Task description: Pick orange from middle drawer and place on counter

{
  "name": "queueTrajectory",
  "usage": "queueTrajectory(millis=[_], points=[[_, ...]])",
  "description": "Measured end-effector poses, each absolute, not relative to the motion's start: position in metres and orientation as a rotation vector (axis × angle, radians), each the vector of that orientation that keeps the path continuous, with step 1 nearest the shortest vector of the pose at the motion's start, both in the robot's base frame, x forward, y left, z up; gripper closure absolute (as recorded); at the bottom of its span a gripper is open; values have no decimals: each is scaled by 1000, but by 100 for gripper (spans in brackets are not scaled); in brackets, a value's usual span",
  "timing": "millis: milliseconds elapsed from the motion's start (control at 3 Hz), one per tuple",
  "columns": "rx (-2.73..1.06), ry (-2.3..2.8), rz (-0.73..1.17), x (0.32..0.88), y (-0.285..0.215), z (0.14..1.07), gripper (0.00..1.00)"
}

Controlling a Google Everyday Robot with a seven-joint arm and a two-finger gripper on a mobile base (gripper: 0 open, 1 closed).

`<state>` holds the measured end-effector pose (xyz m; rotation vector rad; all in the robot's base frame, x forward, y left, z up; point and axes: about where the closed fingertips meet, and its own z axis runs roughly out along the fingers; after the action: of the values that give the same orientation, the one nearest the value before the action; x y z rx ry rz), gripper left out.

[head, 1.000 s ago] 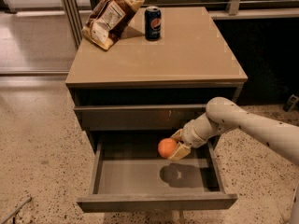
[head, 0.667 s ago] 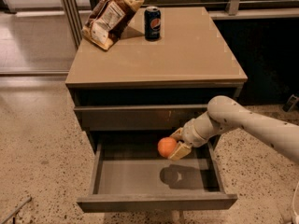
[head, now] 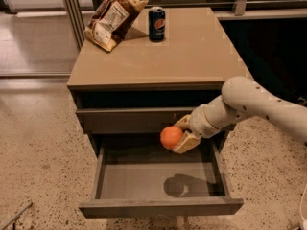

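The orange [head: 171, 137] is a small round fruit held in my gripper [head: 181, 134], which is shut on it. The gripper holds it in the air above the open middle drawer [head: 144, 183], near the drawer's back right, in front of the shut drawer front above. The drawer's flat grey inside holds nothing but the arm's shadow. The tan counter [head: 192, 51] is the top slab of the cabinet, above and behind the gripper. My white arm reaches in from the right.
A dark soda can [head: 157, 24] stands at the back of the counter. A brown chip bag [head: 111, 17] leans at the back left. Speckled floor [head: 38, 152] surrounds the cabinet. A dark wall lies to the right.
The gripper with the orange has risen slightly above the drawer; its shadow on the drawer floor stays about the same place.
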<state>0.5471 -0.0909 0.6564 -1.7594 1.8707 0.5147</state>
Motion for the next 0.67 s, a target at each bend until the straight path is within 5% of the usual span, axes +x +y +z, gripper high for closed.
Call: queueTrajectory(millis=[667], points=[[-1708, 1833, 316, 573, -65, 850, 100]])
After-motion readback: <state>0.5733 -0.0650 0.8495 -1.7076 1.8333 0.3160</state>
